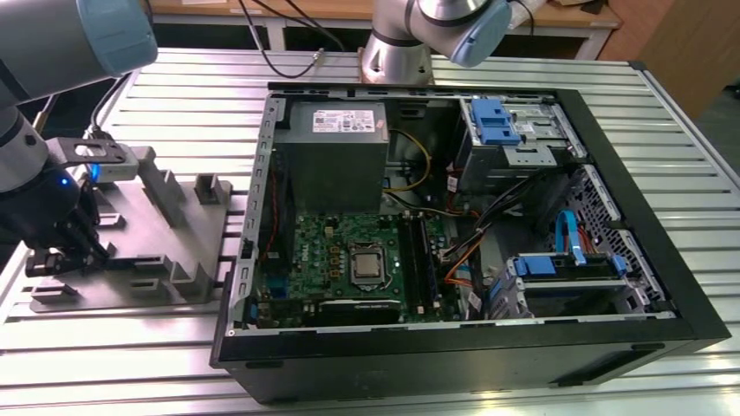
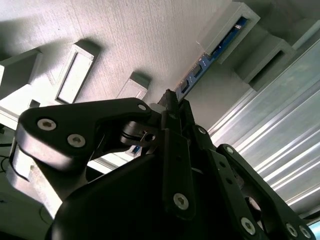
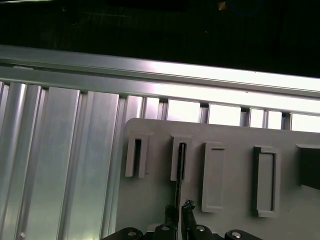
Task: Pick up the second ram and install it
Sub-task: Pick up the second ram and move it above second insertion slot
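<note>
Second wrist view shows second ram (image 2: pixel 202 62) in tray (image 2: pixel 125 40).

place: robotics workshop | evidence: ribbed aluminium bench (image 1: pixel 116 355), opened computer case (image 1: pixel 463 357), grey fixture tray (image 1: pixel 116 296)

The end effector (image 2: pixel 176 102) hides the second ram's (image 2: pixel 200 65) near end.

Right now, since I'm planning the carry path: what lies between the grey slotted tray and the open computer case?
In the exterior view, only a narrow strip of bare slatted table separates the tray from the case.
</note>
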`<state>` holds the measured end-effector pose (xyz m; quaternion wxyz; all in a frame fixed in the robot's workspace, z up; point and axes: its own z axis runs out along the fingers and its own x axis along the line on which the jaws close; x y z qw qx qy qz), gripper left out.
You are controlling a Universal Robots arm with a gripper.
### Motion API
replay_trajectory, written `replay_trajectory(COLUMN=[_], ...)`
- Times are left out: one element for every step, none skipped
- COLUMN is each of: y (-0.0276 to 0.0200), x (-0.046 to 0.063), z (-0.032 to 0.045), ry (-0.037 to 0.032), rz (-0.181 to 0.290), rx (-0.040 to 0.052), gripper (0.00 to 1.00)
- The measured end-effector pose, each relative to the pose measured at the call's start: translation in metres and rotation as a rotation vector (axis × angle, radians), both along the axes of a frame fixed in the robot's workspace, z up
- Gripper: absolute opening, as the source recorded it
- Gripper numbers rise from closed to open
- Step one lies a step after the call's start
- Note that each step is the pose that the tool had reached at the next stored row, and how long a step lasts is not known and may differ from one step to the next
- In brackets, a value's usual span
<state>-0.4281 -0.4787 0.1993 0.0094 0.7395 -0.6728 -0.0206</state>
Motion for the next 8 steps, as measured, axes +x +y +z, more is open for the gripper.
replay_trajectory(y=[0.0000,0.0001,0.0002,0.0002,0.0003,0.0003,0.0003,0.0004], x=[0.0000,0.0000,0.0000,0.0000,0.0000,0.0000,0.0000,0.0000], z=[0.0000,0.0000,0.0000,0.0000,0.0000,0.0000,0.0000,0.0000], ry=[0.0000,-0.0001,0.0000,-0.0001,-0.0001,-0.0001,-0.0001,0.0000], rz=[0.000,0.000,0.000,0.000,0.000,0.000,0.000,0.000], rx=[0.0000,0.0000,0.0000,0.0000,0.0000,0.0000,0.0000,0.0000], gripper=[0.19,0.19,0.19,0.19,0.19,0.19,0.19,0.17])
